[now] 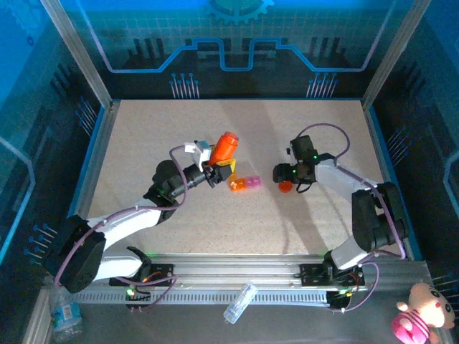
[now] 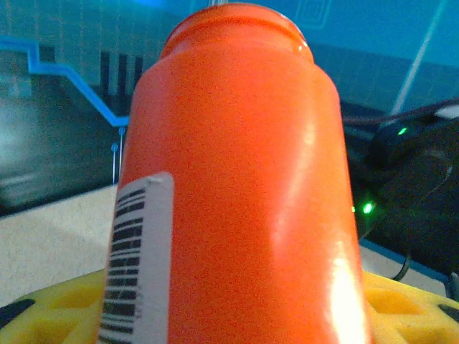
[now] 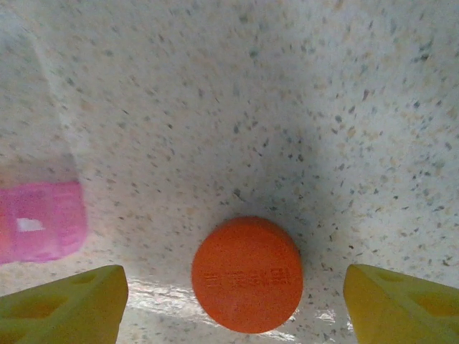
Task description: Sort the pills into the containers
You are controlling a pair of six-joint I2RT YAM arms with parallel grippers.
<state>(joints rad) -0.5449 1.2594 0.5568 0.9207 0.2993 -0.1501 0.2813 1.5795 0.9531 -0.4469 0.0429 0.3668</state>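
Orange pill bottle (image 1: 226, 147): tilted, with its neck pointing up and away from the left arm; barcode label (image 2: 136, 265) faces the wrist camera.
Left gripper (image 1: 219, 169): clenched on the pill bottle's lower body.
Right gripper (image 3: 237, 304): jaws spread and grasping nothing, poised low over the cap.
Orange cap (image 3: 247, 274): lies flat on the speckled tabletop (image 3: 323, 107), midway between the right gripper's yellow fingers and touching neither.
Containers (image 1: 244, 184): short orange-and-pink strip on the tabletop, just beside the left gripper and below the bottle; its pink end (image 3: 39, 218) shows at the left in the right wrist view.
Pills: white ones visible in the strip's open orange compartment.
Step, as judged: bottle uncapped, pills already poured.
Risk 1: the compartments are far smaller than the bottle mouth, so a steep tilt would scatter pills across the tabletop.
Risk 2: the light strip is unheld, so a nudge from bottle or finger would shift it.
Risk 3: the smooth bottle could slip in the grip.
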